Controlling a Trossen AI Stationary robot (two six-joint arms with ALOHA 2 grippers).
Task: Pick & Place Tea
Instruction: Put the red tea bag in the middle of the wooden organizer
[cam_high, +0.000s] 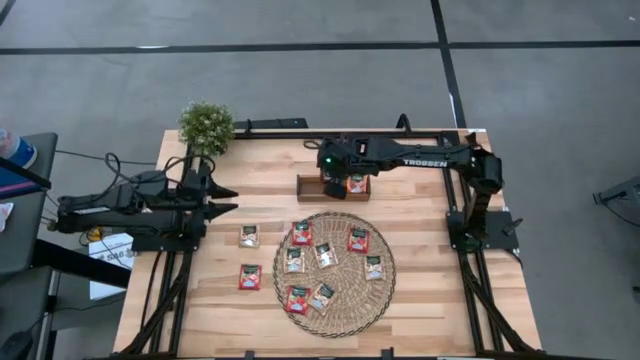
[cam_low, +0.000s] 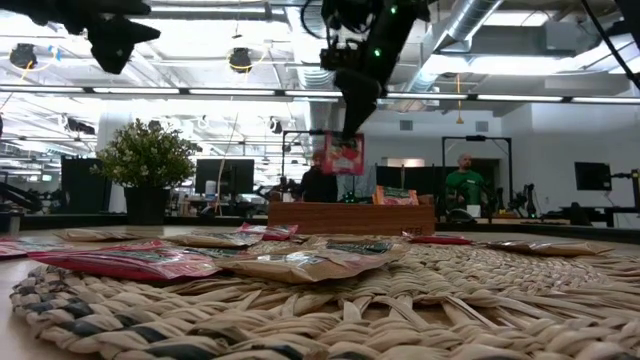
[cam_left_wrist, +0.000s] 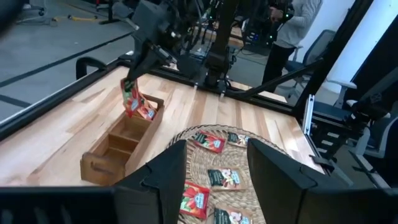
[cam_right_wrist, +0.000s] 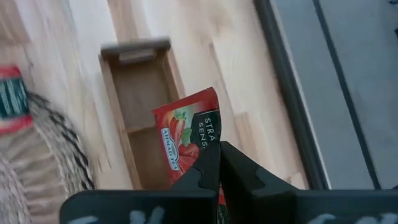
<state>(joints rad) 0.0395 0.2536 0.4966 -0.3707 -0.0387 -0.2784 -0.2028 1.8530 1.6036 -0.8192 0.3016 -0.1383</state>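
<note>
Pale wooden planks make up the counter, which stands on a grey floor with an office room and a few people behind it. Near its middle lies a round woven mat carrying seven tea sachets, some red with a dark band, most pale. Two more sachets lie on the bare wood just beside the mat, on the left arm's side.

At the far edge of the mat sits a small wooden tray with three compartments. The right gripper hangs above the tray, its fingers pinched shut on one red sachet, which dangles clear of the tray over the middle compartment.

Off to the side, the left gripper waits over the counter's edge with its fingers partly open and nothing between them. A small potted plant stands at the far corner beside it.
</note>
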